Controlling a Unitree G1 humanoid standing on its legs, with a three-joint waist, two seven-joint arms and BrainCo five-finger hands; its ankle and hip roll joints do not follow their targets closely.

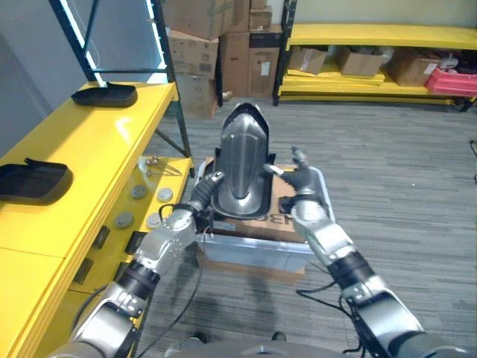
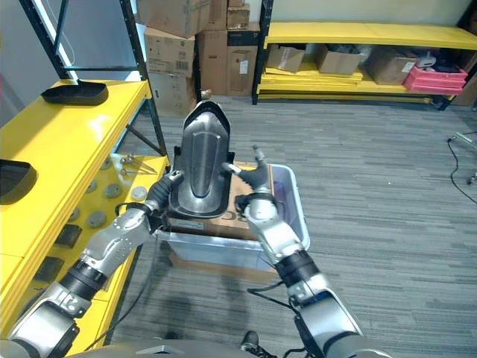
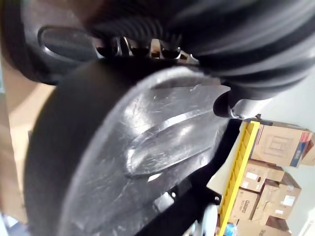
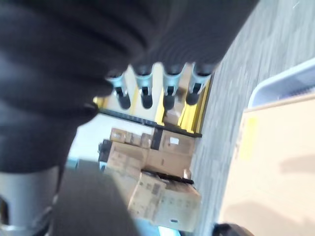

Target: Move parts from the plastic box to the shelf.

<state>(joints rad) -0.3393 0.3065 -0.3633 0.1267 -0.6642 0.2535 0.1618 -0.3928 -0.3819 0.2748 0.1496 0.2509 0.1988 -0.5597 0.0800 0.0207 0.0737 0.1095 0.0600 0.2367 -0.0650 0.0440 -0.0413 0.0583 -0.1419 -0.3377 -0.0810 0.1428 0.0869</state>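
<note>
The black part (image 1: 241,168) looks stiff, glossy, likely slippery. The left hand (image 1: 206,190) grips its lower rim; the right hand (image 1: 297,181) is open beside it, its fingers off the part.

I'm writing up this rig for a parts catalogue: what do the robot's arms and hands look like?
Both arms are silver-grey metal segments with dark bands at the joints. The left hand and right hand wear dark ribbed covers over wrist and back; the right hand's silver fingers end in dark tips.
</note>
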